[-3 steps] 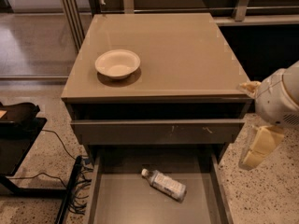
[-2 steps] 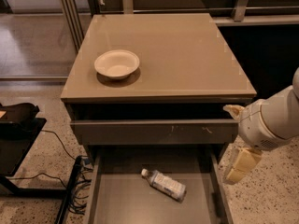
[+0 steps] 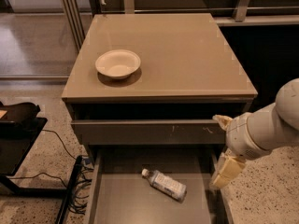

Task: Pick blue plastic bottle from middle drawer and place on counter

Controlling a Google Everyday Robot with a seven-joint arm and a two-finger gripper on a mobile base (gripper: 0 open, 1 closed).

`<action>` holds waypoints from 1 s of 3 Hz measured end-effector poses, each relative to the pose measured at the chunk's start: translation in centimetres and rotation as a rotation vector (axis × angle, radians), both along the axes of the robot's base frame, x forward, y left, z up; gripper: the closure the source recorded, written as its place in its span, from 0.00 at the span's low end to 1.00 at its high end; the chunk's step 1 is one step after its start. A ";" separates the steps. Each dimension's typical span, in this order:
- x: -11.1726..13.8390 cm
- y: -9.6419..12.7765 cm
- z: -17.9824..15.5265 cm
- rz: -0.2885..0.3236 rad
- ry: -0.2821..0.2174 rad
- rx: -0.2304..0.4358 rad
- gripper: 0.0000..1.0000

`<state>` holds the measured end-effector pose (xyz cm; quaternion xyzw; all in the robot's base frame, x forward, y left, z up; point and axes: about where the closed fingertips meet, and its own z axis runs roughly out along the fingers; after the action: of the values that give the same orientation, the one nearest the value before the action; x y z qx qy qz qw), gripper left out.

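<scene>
The blue plastic bottle [image 3: 164, 185] lies on its side on the flat bottom of the open middle drawer [image 3: 112, 202], white cap pointing to the upper left. My gripper [image 3: 223, 146] hangs over the drawer's right wall, to the right of the bottle and above it, apart from it. Its cream fingers [image 3: 227, 171] are spread and hold nothing. The glossy taupe counter [image 3: 187, 55] is the cabinet top above.
A cream round bowl [image 3: 117, 63] sits on the counter's left half. A closed drawer front with small white scratches [image 3: 149, 130] overhangs the back of the open drawer. A black stand [image 3: 18, 125] and cables [image 3: 70, 181] are on the floor at the left.
My arm and gripper have moved down and a little left, from beside the cabinet's right edge to over the open drawer's right wall. The bottle has not moved.
</scene>
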<state>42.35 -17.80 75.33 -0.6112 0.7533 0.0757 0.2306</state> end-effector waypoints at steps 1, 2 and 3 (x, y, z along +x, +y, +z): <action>1.3 1.7 -5.3 -0.021 -0.006 0.111 0.00; 2.8 2.7 -11.0 -0.063 -0.006 0.195 0.00; 3.7 3.9 -16.7 -0.093 0.032 0.242 0.00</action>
<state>46.09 -13.93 58.59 -0.5420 0.7699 0.1651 0.2938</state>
